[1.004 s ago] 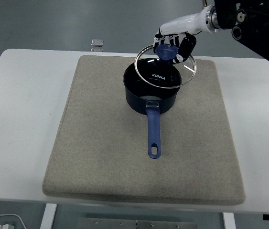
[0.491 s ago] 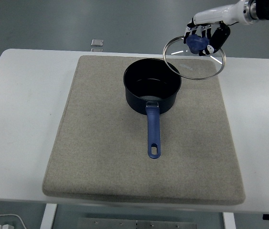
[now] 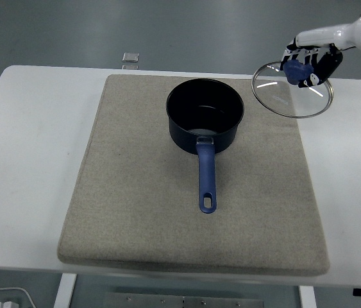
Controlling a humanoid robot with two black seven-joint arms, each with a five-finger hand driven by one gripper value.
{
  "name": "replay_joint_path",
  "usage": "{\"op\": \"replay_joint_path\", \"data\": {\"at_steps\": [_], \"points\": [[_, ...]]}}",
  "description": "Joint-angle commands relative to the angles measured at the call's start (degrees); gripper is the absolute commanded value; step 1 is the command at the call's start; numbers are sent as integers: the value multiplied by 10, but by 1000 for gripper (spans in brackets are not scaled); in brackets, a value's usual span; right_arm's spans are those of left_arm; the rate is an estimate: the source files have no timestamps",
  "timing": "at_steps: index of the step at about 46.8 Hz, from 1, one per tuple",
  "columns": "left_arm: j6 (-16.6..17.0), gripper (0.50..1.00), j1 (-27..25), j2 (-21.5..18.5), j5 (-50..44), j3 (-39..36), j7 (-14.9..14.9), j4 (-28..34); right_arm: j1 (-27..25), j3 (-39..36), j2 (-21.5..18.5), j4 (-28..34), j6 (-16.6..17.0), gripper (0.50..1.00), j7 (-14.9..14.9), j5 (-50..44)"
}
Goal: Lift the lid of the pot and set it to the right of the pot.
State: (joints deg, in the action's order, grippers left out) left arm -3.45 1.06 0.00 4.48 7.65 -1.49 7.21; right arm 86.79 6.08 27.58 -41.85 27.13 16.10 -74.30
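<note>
A dark blue pot (image 3: pixel 204 117) with a blue handle (image 3: pixel 206 176) pointing toward me stands uncovered on a grey mat (image 3: pixel 135 192). My right hand (image 3: pixel 307 64) comes in from the upper right and is shut on the blue knob of the round glass lid (image 3: pixel 292 90). It holds the lid tilted in the air, to the right of the pot and over the mat's far right corner. The left arm is out of view.
The mat lies on a white table (image 3: pixel 26 141). A small clear object (image 3: pixel 129 59) sits at the table's far edge, behind the mat. The table strip right of the mat (image 3: pixel 347 167) is bare white.
My right hand has carried the lid from above the pot off to the right and slightly down, leaving the pot uncovered.
</note>
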Motion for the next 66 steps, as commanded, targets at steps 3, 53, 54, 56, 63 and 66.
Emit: {"op": "replay_joint_path", "data": {"at_steps": [3,53,54,56,63,66], "points": [[0,1000,0,0,0,0,0,0,-17,1,1,5,-17,500,0,-1],[0,1000,0,0,0,0,0,0,-105,0,-33,12,-98,535,0,2],[0,1000,0,0,-1,0,0,0,-106,0,-35,12,-98,535,0,2],[0,1000,0,0,0,0,0,0,-107,0,-35,12,-98,537,0,2],[0,1000,0,0,0,0,0,0,-111,0,-35,12,-101,639,2,5],[0,1000,0,0,0,0,0,0,-111,-1,-35,12,-101,737,3,6]]}}
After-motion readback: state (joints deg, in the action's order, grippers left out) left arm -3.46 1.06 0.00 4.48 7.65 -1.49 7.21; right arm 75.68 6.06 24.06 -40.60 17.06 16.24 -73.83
